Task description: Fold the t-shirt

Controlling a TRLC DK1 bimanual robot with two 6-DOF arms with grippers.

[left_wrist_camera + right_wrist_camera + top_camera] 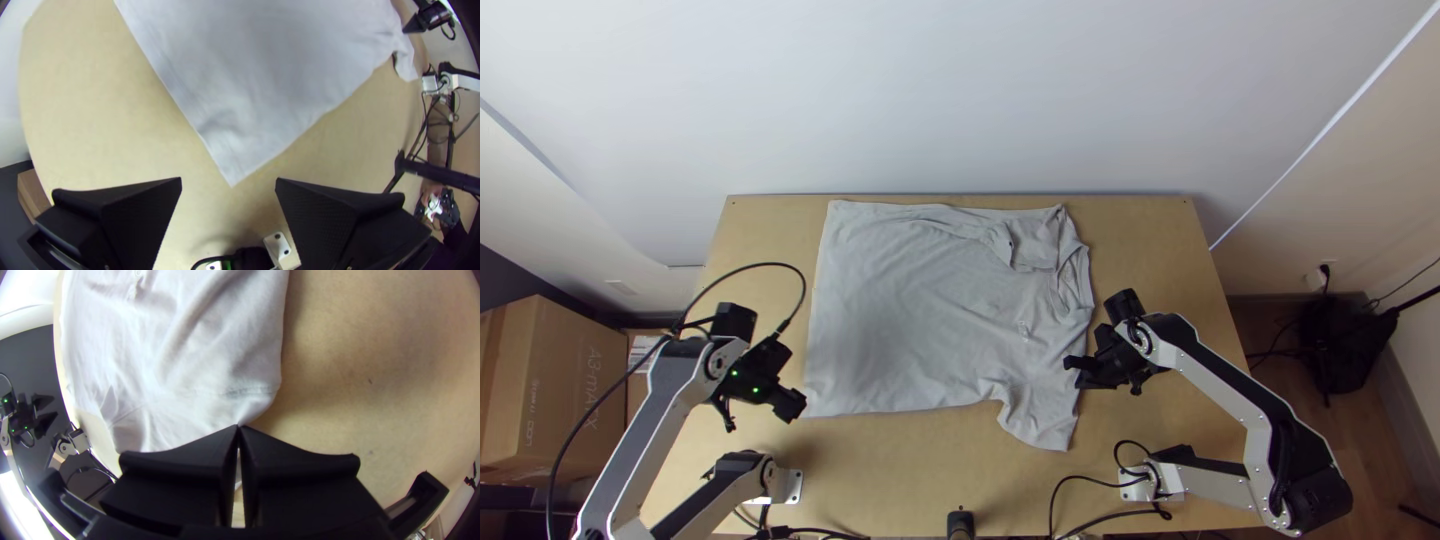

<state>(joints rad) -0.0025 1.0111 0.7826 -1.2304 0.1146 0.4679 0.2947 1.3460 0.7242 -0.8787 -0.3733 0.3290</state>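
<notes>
Near-middle table (900,460) lies open, while the right pincer (1072,363) is beside the sleeve (1042,420).

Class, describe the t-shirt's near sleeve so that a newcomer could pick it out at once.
On the light wooden table lies a mostly spread grey t-shirt. Follow its near edge rightward, towards the right gripper. The sleeve is the short flap jutting out there, while the rest of that edge runs nearly straight.

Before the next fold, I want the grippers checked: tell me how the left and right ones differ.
The left gripper is open, its fingers wide apart; the right gripper is shut, its fingertips together. The left is near a hem corner of the t-shirt; the right is at the shirt's edge by a sleeve, whether pinching it I can't tell. Both have black fingers.
</notes>
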